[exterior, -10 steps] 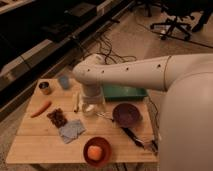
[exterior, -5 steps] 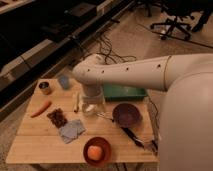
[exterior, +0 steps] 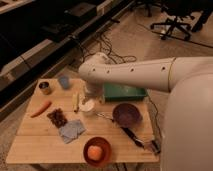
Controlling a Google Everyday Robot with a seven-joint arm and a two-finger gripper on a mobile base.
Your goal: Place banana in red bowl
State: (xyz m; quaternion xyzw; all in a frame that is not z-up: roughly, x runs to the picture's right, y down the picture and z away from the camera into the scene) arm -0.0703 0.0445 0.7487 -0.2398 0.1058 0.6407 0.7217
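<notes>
While the white arm (exterior: 145, 75) reaches in from your right and bends down over the wooden table (exterior: 30, 145), the gripper (exterior: 88, 103) hangs low over the tabletop just right of the banana (exterior: 76, 101), and you cannot tell whether it is apart or together, nor whether it touches the fruit. Whatever is printed on the small can (exterior: 45, 88) at the far left corner is too small for you to read, and no other writing shows. Against the views from half a second and a second ago, you find the arm and the gripper shifted a little sideways, and every object in the same place. The banana lies flat on the wood, its long axis running from the far edge toward the near edge, slightly curved, well apart from the red bowl (exterior: 97, 150), which sits at the near edge with a round orange fruit (exterior: 94, 153) in it. You also have the carrot (exterior: 41, 108) to the left, a blue cup (exterior: 64, 81), a green tray (exterior: 125, 92) and the maroon bowl (exterior: 126, 114).
</notes>
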